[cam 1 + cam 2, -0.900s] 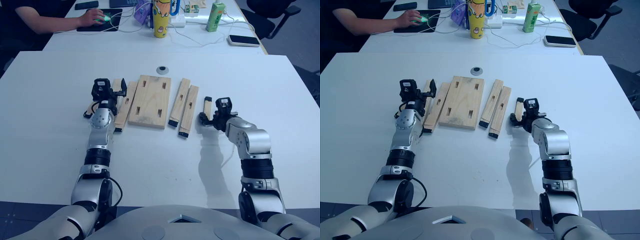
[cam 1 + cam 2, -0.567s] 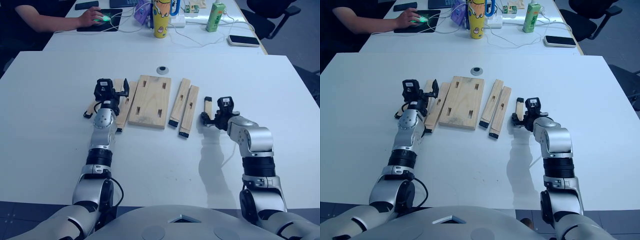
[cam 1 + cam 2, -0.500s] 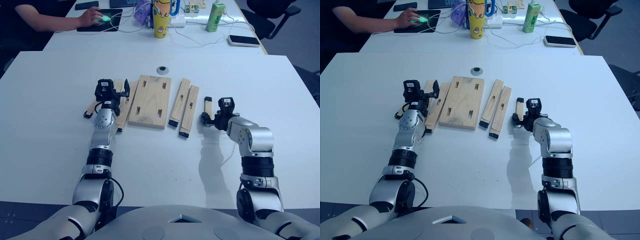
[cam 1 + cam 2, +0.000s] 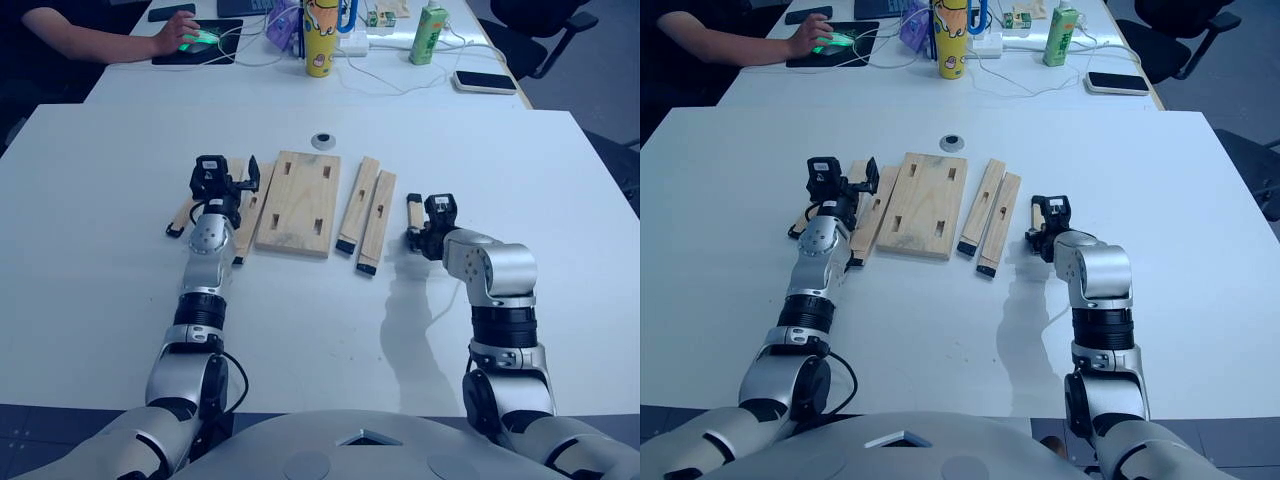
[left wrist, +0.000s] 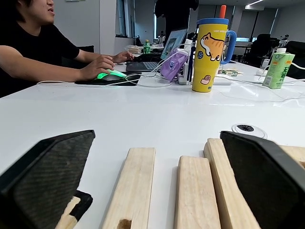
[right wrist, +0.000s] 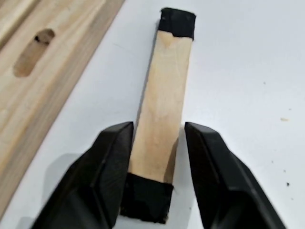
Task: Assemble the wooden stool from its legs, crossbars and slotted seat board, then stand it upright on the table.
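The slotted seat board (image 4: 298, 203) lies flat mid-table. Two slotted legs (image 4: 370, 210) lie to its right and two more (image 4: 250, 205) to its left, with a short crossbar (image 4: 182, 215) farther left. Another short crossbar (image 4: 414, 212) with black ends lies right of the legs. My right gripper (image 4: 419, 236) is low over this crossbar's near end, open, its fingers (image 6: 112, 162) straddling the wood (image 6: 162, 100). My left gripper (image 4: 229, 186) hovers above the left legs, open wide, with the wooden pieces (image 5: 131, 186) lying below its pads (image 5: 47, 176).
A round grommet (image 4: 322, 140) sits in the table behind the board. The desk beyond holds a yellow cup (image 4: 320, 38), a green carton (image 4: 428, 32), a phone (image 4: 487, 81), cables, and a person's hand on a mouse (image 4: 185, 38).
My right gripper has shifted left over the short crossbar's near end, with the forearm swinging round. My left gripper edged slightly right over the left legs.
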Tool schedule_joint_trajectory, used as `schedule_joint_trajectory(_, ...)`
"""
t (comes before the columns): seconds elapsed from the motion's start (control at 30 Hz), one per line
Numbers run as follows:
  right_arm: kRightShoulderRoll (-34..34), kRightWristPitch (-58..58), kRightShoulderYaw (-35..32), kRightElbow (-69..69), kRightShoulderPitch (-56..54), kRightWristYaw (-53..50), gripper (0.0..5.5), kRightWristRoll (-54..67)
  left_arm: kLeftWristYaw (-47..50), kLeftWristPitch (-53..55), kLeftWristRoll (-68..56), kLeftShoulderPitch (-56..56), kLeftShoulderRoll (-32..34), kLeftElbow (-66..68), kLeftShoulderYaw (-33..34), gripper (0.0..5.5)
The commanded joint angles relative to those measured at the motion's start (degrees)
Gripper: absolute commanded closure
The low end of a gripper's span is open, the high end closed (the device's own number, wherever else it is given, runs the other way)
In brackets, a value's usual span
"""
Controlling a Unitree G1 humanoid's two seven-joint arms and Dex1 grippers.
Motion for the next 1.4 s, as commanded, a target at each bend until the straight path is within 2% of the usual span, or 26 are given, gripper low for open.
schedule_joint_trajectory(0.03, 0.9, -0.1, 0.1, 7.4, 5.0, -0.7, 4.15, -1.2, -1.3, 1.5, -1.1, -1.2, -0.2, 0.6, 0.2, 0.60)
schedule_joint_trajectory(0.17, 1.5, -4.6, -3.7, 8.7, 3.5, -2.7, 4.18, -1.7, -4.4, 3.0, -2.7, -1.4, -0.5, 0.5, -0.1, 0.60)
schedule_joint_trajectory(0.5, 2.0, -25.5, -9.1, 7.7, 2.2, -2.7, 4.18, -0.1, -8.3, 4.7, -7.2, -2.5, -0.4, 0.0, 2.5, 0.60)
schedule_joint_trajectory(0.67, 4.1, -36.9, -6.9, 5.3, -0.5, -0.2, 4.18, 0.5, -11.8, 7.0, -10.6, -2.9, -0.7, -2.2, 3.1, 0.60)
schedule_joint_trajectory(0.77, 4.4, -40.8, -2.6, 5.6, -2.5, 7.5, 4.18, 2.6, -15.9, 12.3, -16.7, -3.2, -1.2, -6.8, 4.3, 0.60)
schedule_joint_trajectory(1.0, 5.0, -46.4, 2.3, 4.7, -2.6, 19.2, 4.18, 6.6, -22.4, 31.3, -31.7, -4.6, -2.5, -17.0, 4.8, 0.60)
schedule_joint_trajectory(1.13, 5.0, -48.8, 3.1, 6.4, -3.2, 21.8, 4.18, 7.0, -22.7, 39.3, -37.9, -4.3, -3.0, -21.6, 5.2, 0.11)
schedule_joint_trajectory(1.4, 4.7, -52.9, 4.7, 5.8, -1.3, 27.1, 4.18, 7.7, -20.7, 46.2, -46.4, -6.1, -4.2, -21.1, 9.4, 0.10)
